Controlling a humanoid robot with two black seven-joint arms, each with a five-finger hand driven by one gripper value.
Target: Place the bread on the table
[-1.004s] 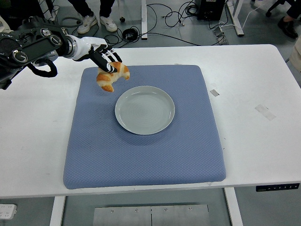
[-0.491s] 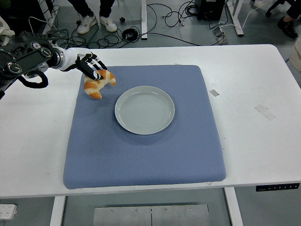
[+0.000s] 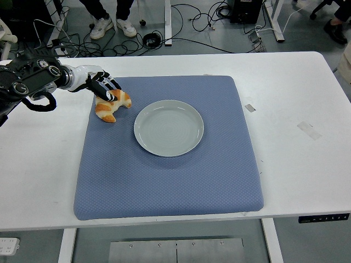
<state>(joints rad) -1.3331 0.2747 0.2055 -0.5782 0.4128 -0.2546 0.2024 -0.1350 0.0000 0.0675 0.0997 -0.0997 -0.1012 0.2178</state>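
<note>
Left hand (image 3: pixel 100 87): fingers curled on bread (image 3: pixel 112 105) | bread: at mat's (image 3: pixel 164 181) far-left edge, beside plate (image 3: pixel 169 127) | plate: mid-mat, bare | table (image 3: pixel 296 109): white

The left arm comes in from the left edge, black forearm level, white wrist angled toward the right. The left hand (image 3: pixel 101 87) has its dark fingers (image 3: pixel 104 92) curled down and closed on the croissant (image 3: pixel 112 104) (which sits beneath and just beyond the fingertips).
</note>
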